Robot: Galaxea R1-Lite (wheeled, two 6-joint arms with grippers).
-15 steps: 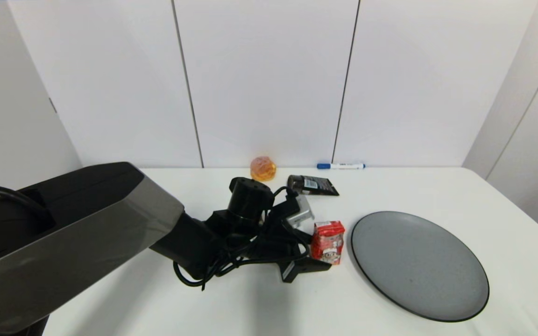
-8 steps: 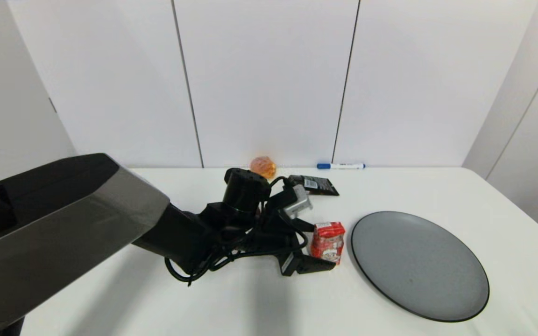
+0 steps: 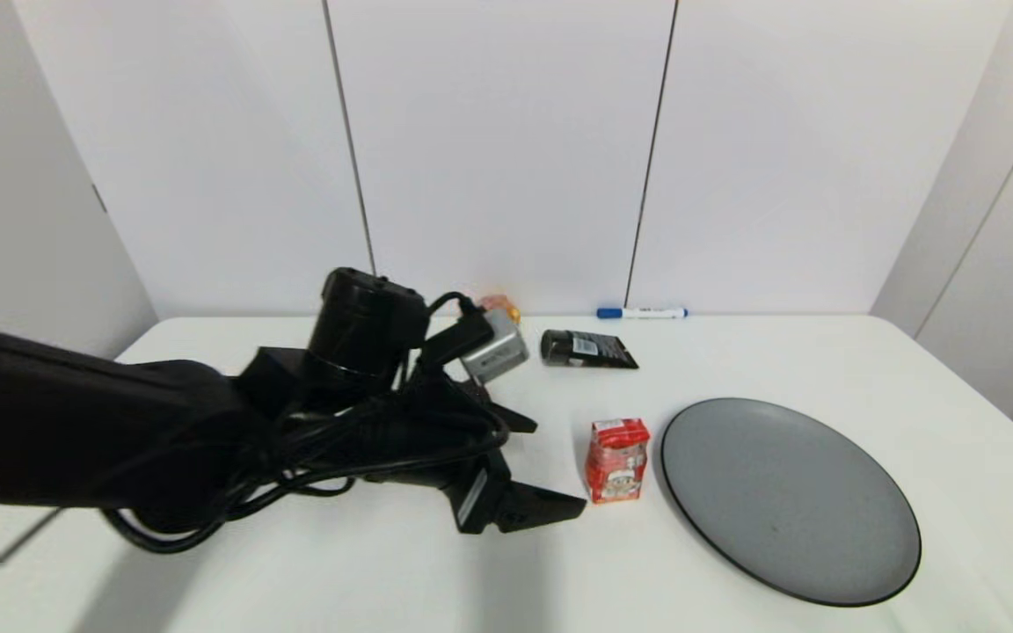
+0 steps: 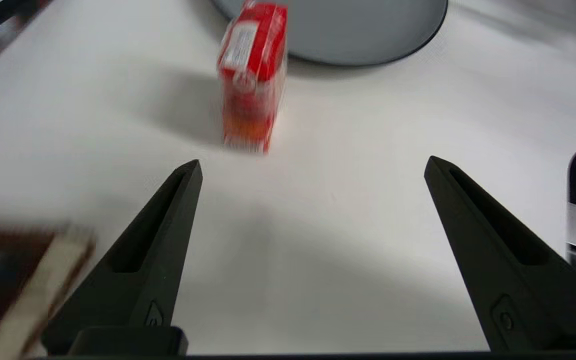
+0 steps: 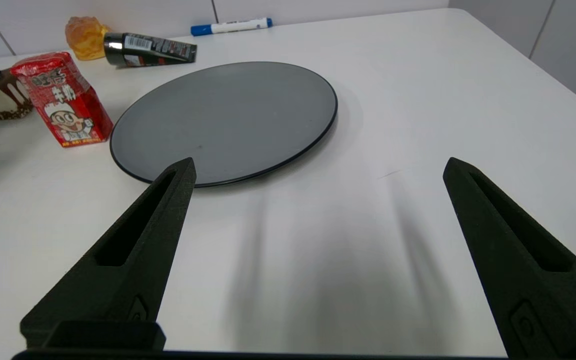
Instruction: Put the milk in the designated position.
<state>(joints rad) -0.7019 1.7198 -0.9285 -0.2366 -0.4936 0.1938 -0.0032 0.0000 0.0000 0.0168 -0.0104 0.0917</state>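
While its jaws gape wide and empty, the left gripper (image 4: 313,167) hovers near the milk (image 4: 253,75).

White table (image 3: 823,352); milk (image 3: 617,460), plate (image 3: 788,501), tube (image 3: 588,349)

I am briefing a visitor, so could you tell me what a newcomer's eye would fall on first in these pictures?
The big black left arm fills the left of the head view, its left gripper open just short of the milk. The red milk stands upright on the white table, right beside the grey plate. The right gripper is open low over the table, near the plate.
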